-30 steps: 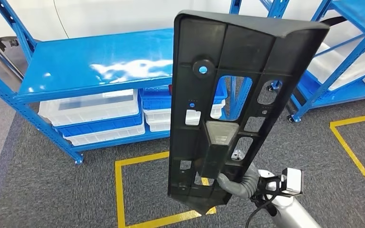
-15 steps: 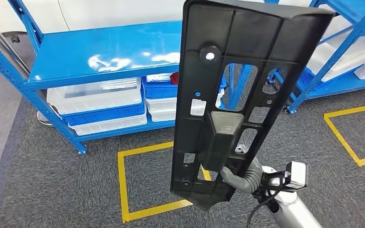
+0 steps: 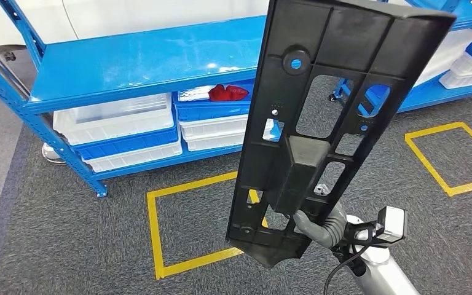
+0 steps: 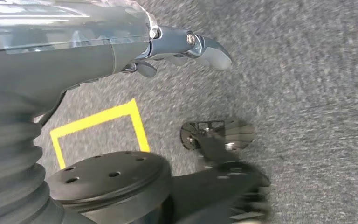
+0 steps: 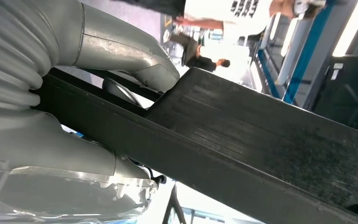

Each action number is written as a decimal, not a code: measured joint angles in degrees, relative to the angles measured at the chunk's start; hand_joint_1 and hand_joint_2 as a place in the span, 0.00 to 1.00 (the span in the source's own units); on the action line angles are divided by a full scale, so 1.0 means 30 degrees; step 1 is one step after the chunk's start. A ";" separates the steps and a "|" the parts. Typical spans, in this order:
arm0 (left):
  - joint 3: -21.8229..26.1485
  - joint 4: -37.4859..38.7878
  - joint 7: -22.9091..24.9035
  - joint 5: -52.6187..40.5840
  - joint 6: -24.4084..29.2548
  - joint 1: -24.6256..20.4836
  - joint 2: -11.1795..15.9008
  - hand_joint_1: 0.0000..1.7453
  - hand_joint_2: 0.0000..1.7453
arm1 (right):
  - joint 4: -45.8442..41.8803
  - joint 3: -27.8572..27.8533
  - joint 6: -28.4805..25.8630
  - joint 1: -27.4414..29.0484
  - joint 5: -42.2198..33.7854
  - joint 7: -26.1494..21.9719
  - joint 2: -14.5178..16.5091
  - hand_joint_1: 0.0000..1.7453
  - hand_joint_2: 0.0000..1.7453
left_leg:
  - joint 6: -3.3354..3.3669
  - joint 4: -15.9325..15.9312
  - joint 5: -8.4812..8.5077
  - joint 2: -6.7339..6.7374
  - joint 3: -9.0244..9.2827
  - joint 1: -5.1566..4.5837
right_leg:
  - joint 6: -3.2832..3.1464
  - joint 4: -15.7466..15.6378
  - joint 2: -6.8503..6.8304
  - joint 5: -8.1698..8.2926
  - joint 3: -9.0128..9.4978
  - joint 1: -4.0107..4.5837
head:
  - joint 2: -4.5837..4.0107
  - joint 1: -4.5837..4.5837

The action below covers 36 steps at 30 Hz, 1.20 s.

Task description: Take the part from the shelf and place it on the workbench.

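while the right hand (image 3: pixel 319 224) grips the black plastic part (image 3: pixel 326 117) near its lower end, the part stands nearly upright above the grey carpet (image 3: pixel 55 246), in front of the blue shelf (image 3: pixel 141 61). the left hand (image 4: pixel 186 46) hangs over the carpet, fingers loosely extended, holding nothing.

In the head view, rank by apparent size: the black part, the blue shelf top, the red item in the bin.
1. black part, though nearness to the camera inflates it
2. blue shelf top, possibly comparable
3. red item

Blue shelf (image 3: pixel 141 61) ahead – held part (image 3: pixel 319 123) blocks the right hand's (image 3: pixel 319 224) front.
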 joint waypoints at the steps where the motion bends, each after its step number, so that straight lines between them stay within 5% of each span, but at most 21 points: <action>1: -0.0087 0.0000 0.0005 -0.0042 0.0004 -0.0050 -0.0047 0.00 1.00 | 0.0000 -0.0042 -0.0007 0.0068 0.0056 0.0027 0.0002 1.00 1.00 | 0.0070 -0.1165 0.0365 -0.0283 0.0967 0.0055 | 0.0202 0.0191 0.0330 0.0193 -0.0377 -0.0042 | 0.0000 0.0000; 2: -0.0173 0.0000 0.0032 -0.0077 0.0006 -0.0098 -0.0093 0.00 1.00 | -0.0018 -0.0080 -0.0013 0.0135 0.0120 0.0071 0.0004 1.00 1.00 | 0.0193 -0.2559 0.0742 -0.0523 0.1967 0.0079 | 0.0437 0.0354 0.0688 0.0383 -0.0710 -0.0088 | 0.0000 0.0002; 5: -0.0242 0.0005 0.0147 0.0002 0.0015 -0.0142 -0.0258 0.00 1.00 | -0.0122 -0.0135 0.0013 0.0254 0.0204 0.0253 0.0047 1.00 1.00 | 0.0750 -0.3214 0.0844 -0.0176 0.2140 0.0108 | 0.0844 0.0746 0.0698 0.0291 -0.1133 -0.0149 | 0.0000 0.0005; 9: -0.0238 0.0007 0.0182 0.0062 0.0075 0.0002 -0.0339 0.00 1.00 | -0.0133 -0.0169 0.0082 0.0213 0.0195 0.0375 0.0288 1.00 1.00 | 0.1071 -0.3270 0.1118 0.0714 0.1805 0.0056 | 0.1136 0.4954 -0.0157 -0.2006 -0.2966 -0.0212 | 0.0000 0.0005; 10: -0.0238 0.0007 0.0186 0.0060 0.0089 0.0057 -0.0341 0.00 1.00 | -0.0129 -0.0169 0.0086 0.0219 0.0193 0.0404 0.0346 1.00 1.00 | 0.1068 -0.3243 0.1152 0.0937 0.1723 0.0035 | 0.1180 0.5660 -0.0197 -0.2200 -0.3185 -0.0226 | 0.0000 0.0004; 12: -0.0238 0.0007 0.0215 0.0051 0.0100 0.0110 -0.0360 0.00 1.00 | -0.0129 -0.0171 0.0080 0.0227 0.0186 0.0470 0.0412 1.00 1.00 | 0.1036 -0.3169 0.1184 0.1353 0.1620 0.0018 | 0.1179 0.4775 -0.0374 -0.1554 -0.2433 -0.0229 | 0.0000 0.0004; 15: -0.0239 0.0007 0.0355 0.0042 0.0100 0.0137 -0.0433 0.00 1.00 | -0.0204 -0.0229 0.0085 0.0238 0.0071 0.0481 0.0426 1.00 1.00 | 0.0860 -0.3031 0.1161 0.1840 0.1578 -0.0089 | 0.0824 0.1134 -0.1502 -0.0387 -0.0293 -0.0021 | 0.0000 0.0004; 17: -0.0235 0.0007 0.0492 0.0055 0.0124 0.0221 -0.0448 0.00 1.00 | -0.0288 -0.0260 0.0202 0.0276 -0.0073 0.0424 0.0433 1.00 1.00 | 0.0653 -0.2994 0.1171 0.2130 0.1560 -0.0181 | 0.0465 0.0518 -0.1734 -0.0381 -0.0114 0.0154 | 0.0000 0.0004; 19: -0.0233 0.0007 0.0572 0.0071 0.0175 0.0310 -0.0448 0.00 1.00 | -0.0357 -0.0262 0.0330 0.0319 -0.0160 0.0386 0.0435 1.00 1.00 | 0.0439 -0.2956 0.1123 0.2343 0.1552 -0.0172 | 0.0191 0.0468 -0.1310 -0.0222 -0.0257 0.0102 | 0.0000 0.0002; 21: -0.0233 0.0007 0.0590 0.0077 0.0215 0.0358 -0.0448 0.00 1.00 | -0.0428 -0.0255 0.0370 0.0298 -0.0184 0.0388 0.0435 1.00 1.00 | 0.0227 -0.2226 0.0516 0.1729 0.1254 -0.0116 | -0.0081 0.0354 -0.0947 -0.0039 -0.0340 0.0025 | 0.0000 0.0002; 23: -0.0233 0.0007 0.0608 0.0077 0.0235 0.0432 -0.0450 0.00 1.00 | -0.0461 -0.0246 0.0361 0.0266 -0.0200 0.0411 0.0432 1.00 1.00 | 0.0110 -0.0181 -0.0725 0.0796 0.0378 -0.0062 | -0.0268 0.0318 -0.0582 0.0090 -0.0452 0.0036 | 0.0000 0.0002; 25: -0.0229 0.0007 0.0628 0.0077 0.0255 0.0555 -0.0450 0.00 1.00 | -0.0464 -0.0238 0.0364 0.0358 -0.0200 0.0464 0.0428 1.00 1.00 | 0.0085 0.1834 -0.1524 0.0513 -0.0486 -0.0055 | -0.0350 0.0352 -0.0143 0.0166 -0.0578 0.0102 | 0.0000 0.0002; 26: -0.0228 0.0007 0.0630 0.0078 0.0271 0.0602 -0.0450 0.00 1.00 | -0.0477 -0.0237 0.0372 0.0456 -0.0202 0.0488 0.0428 1.00 1.00 | 0.0111 0.2073 -0.1426 0.0489 -0.0563 -0.0056 | -0.0360 0.0389 0.0099 0.0188 -0.0626 0.0132 | 0.0000 0.0002; 28: -0.0226 0.0007 0.0594 0.0077 0.0304 0.0635 -0.0450 0.00 1.00 | -0.0525 -0.0235 0.0384 0.0663 -0.0206 0.0505 0.0428 1.00 1.00 | 0.0266 0.0472 -0.0287 0.0228 0.0271 -0.0058 | -0.0337 0.0500 0.0596 0.0204 -0.0677 0.0168 | 0.0000 0.0002; 30: -0.0226 0.0007 0.0532 0.0071 0.0324 0.0637 -0.0453 0.00 1.00 | -0.0598 -0.0235 0.0386 0.0782 -0.0224 0.0486 0.0424 1.00 1.00 | 0.0464 -0.1866 0.0610 -0.0723 0.1375 -0.0012 | -0.0241 0.0638 0.1045 0.0216 -0.0788 0.0177 | 0.0000 0.0005; 32: -0.0226 0.0007 0.0484 0.0066 0.0335 0.0651 -0.0468 0.00 1.00 | -0.0676 -0.0238 0.0386 0.0903 -0.0250 0.0441 0.0419 1.00 1.00 | 0.0545 -0.2820 0.0725 -0.1284 0.1742 -0.0032 | 0.0006 0.0703 0.1480 0.0313 -0.1010 0.0070 | 0.0000 0.0002; 34: -0.0224 0.0007 0.0464 0.0064 0.0344 0.0653 -0.0510 0.00 1.00 | -0.0765 -0.0257 0.0386 0.1100 -0.0259 0.0406 0.0455 1.00 1.00 | 0.0651 -0.3034 0.0878 -0.0886 0.1785 -0.0055 | 0.0299 0.0638 0.1898 0.0471 -0.1180 -0.0047 | 0.0000 -0.0002; 36: -0.0222 0.0004 0.0444 0.0066 0.0361 0.0620 -0.0565 0.00 1.00 | -0.0847 -0.0297 0.0388 0.1223 -0.0264 0.0379 0.0521 1.00 1.00 | 0.0836 -0.3327 0.1089 -0.0369 0.1883 0.0036 | 0.0495 0.1119 0.1392 0.0134 -0.1473 -0.0009 | 0.0000 0.0002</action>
